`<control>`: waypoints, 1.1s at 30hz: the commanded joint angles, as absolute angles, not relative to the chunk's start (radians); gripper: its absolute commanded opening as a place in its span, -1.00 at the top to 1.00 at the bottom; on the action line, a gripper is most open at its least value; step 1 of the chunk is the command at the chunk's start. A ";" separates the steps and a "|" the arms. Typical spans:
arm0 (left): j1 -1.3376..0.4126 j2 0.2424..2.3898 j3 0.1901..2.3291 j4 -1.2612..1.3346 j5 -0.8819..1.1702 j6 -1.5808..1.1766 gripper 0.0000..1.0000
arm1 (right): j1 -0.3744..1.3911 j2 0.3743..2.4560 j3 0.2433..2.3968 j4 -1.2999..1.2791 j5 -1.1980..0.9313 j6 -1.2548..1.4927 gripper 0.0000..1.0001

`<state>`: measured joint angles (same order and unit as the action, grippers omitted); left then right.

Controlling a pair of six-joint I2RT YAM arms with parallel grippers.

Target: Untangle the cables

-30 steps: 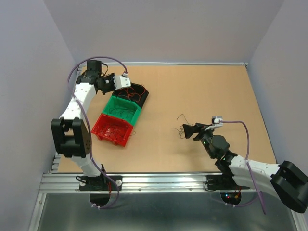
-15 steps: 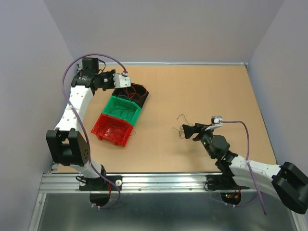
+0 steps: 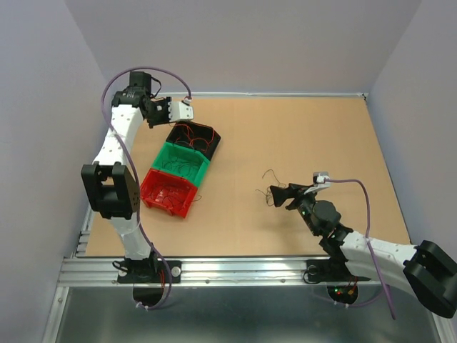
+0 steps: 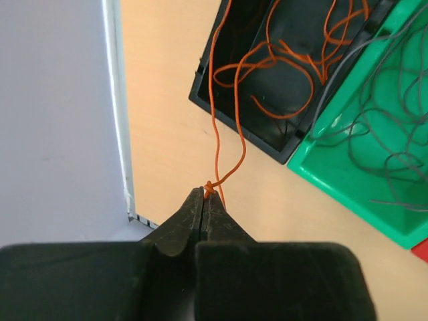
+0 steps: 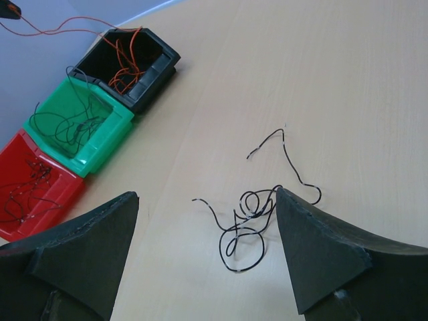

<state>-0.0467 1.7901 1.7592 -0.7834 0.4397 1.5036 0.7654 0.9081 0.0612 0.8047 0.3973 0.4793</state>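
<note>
Trailing from bin (image 4: 235,124) at 1 o'clock, orange wire (image 4: 214,120) is clenched by left gripper (image 4: 204,194); right gripper (image 5: 206,195) is released over black wires (image 5: 251,212).

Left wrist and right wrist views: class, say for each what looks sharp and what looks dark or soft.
Left wrist view: the orange wire and black bin are crisp; the left gripper is a dark, featureless mass. Right wrist view: the black wires on the table are sharp; the right gripper looms dark at both sides.
</note>
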 commanded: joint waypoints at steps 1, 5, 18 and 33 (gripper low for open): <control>-0.052 1.862 1.867 -1.052 0.336 1.566 1.00 | 0.765 0.903 0.046 0.819 0.391 0.486 -0.76; -0.078 1.859 1.823 -1.066 0.250 1.569 1.00 | 0.765 0.905 0.046 0.819 0.396 0.485 -0.76; -0.181 1.873 1.790 -0.907 0.095 1.441 1.00 | 0.767 0.910 0.061 0.813 0.368 0.495 -0.75; -0.334 2.327 1.931 -0.793 0.077 1.319 1.00 | 0.765 0.900 0.048 0.813 0.350 0.499 -0.74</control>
<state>-0.3466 2.2414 1.9503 -0.8017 0.0593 1.3640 0.7654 0.9218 0.0612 0.7921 0.3630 0.4950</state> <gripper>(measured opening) 0.037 0.873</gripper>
